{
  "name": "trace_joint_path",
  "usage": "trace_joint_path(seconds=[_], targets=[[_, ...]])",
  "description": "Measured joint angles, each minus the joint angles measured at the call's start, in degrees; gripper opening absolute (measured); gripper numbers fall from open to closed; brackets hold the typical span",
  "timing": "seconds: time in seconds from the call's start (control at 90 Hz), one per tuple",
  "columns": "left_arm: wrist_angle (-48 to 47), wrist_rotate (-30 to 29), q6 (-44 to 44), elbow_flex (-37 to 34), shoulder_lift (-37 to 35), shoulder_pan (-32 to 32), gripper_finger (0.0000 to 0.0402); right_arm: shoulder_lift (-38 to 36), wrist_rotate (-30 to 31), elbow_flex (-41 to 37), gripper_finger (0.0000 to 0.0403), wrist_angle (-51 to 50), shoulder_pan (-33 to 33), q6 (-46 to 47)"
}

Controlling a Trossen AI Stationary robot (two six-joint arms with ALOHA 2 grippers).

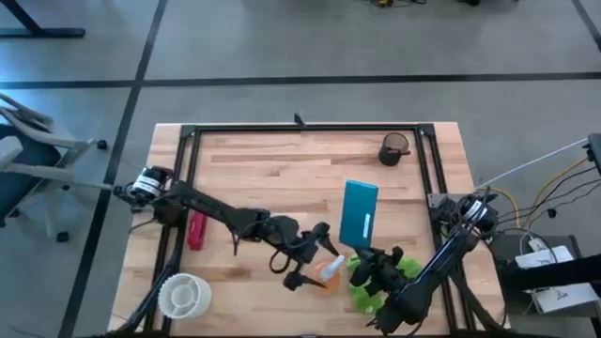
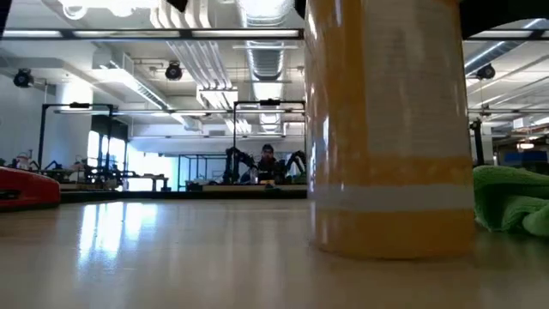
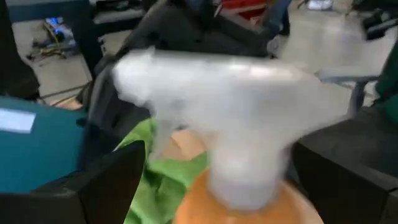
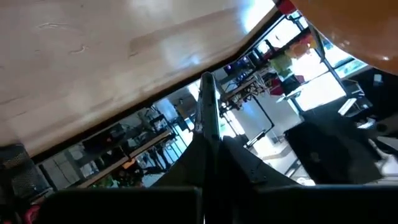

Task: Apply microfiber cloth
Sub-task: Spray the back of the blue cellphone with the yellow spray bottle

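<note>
Between the left claw fingers stands the orange spray bottle, the claw spread around its white head without closing on it. Just beyond, the right claw sits over the microfiber cloth, fingers together. The right claw holds the teal tablet up off the bench.

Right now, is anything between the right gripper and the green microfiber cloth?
Nothing visible stands between them. In the high view the right gripper is already over the microfiber cloth. The orange spray bottle stands just beside the cloth on its left, with the left gripper around it, so it crowds that side only.
</note>
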Motion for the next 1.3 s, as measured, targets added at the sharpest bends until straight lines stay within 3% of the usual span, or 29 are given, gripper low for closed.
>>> trace_joint_path(seconds=[0.256,0.433,0.6,1.144,1.3], targets=[[-0.97,0.36,2.14,1.91,0.28,-0.02,0.0387,0.0,5.32,0.3,0.0008,-0.39,1.3,-7.59],[-0.83,-0.13,1.79,1.84,0.26,0.02,0.0387,0.0,7.85,0.31,0.0008,-2.55,2.12,-7.62],[-0.42,-0.14,1.55,1.67,0.26,0.02,0.0386,0.0,3.99,0.24,0.0008,-3.53,3.49,-0.41],[0.57,-0.13,1.53,1.88,0.23,0.02,0.0386,0.0,4.44,-0.22,0.0008,-3.52,7.98,-5.17],[0.43,-0.13,0.97,1.88,0.23,0.02,0.0382,0.33,0.88,-0.22,0.0008,-3.33,9.84,-3.25]])
